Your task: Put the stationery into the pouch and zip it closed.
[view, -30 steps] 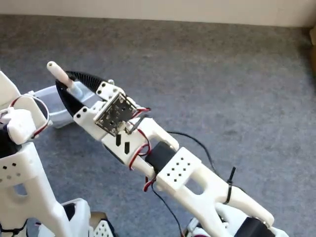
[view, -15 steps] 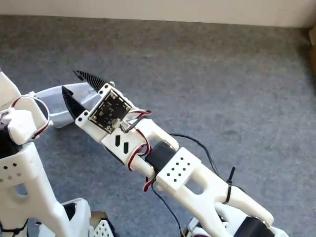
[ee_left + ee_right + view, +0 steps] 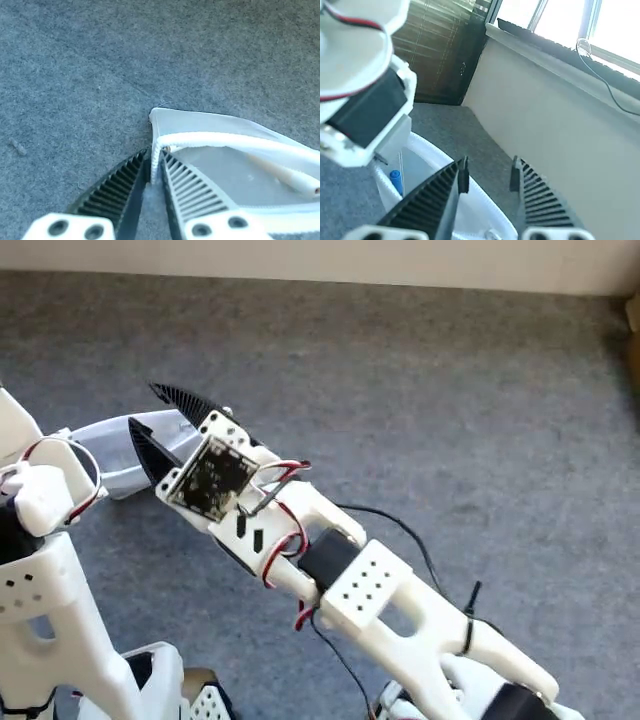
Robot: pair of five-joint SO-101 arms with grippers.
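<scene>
Pouch [image 3: 105,450]: open on the grey surface [image 3: 450,390], pen [image 3: 285,176] inside.
Left fingers [image 3: 192,187]: pinching the pouch's rim at one end.
Right fingers [image 3: 432,200]: spread, empty, over the mouth; rim's long axis runs away from the pinch.

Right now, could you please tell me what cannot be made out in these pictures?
High view: the right end effector and the left arm cover much of the pouch, so its contents are unclear.
Left wrist view: the white pen inside runs under the pouch's rim, which hides one end.
Right wrist view: the blue item in the pouch is too small to name.
</scene>
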